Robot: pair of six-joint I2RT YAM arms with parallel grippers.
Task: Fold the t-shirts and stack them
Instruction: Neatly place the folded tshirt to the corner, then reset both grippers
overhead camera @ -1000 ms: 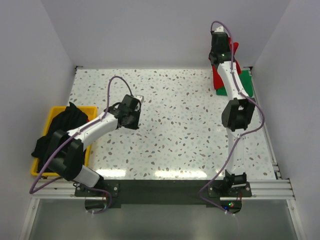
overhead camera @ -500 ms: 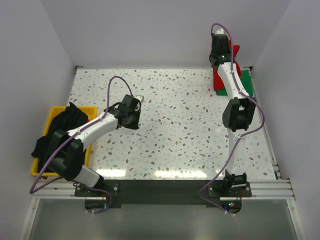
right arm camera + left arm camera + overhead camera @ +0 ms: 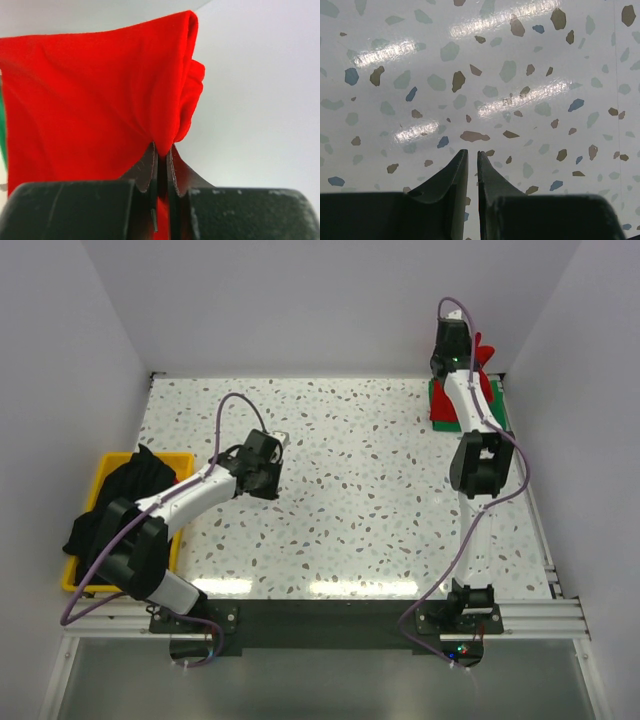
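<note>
**Red shirt pinched up over the green one, stacking step in hand**

The red t-shirt [image 3: 95,85] hangs from the right gripper [image 3: 161,148], whose jaws are clamped tight on a gathered fold of it. In the overhead view the red cloth [image 3: 479,353] is raised directly above the green t-shirt [image 3: 498,406], and its lower part trails down onto the green shirt's left edge. Whether the red one is already neatly folded cannot be told, since it is bunched at the pinch.

By my reading this is the stacking step: the red shirt is being brought onto the green one. The next move calls for lowering it so that it lies flat and square over the green shirt, then letting go without dragging the cloth off.

Well to the left of the green shirt, the left gripper [image 3: 473,152] hovers over the bare speckled table [image 3: 350,500], its jaws narrow and holding nothing. Farthest left from the green shirt, the black t-shirt [image 3: 120,502] lies heaped in a yellow bin [image 3: 72,583], not yet folded.

Count: at least four t-shirts (two red, one green, one black), one bin, two grippers.
</note>
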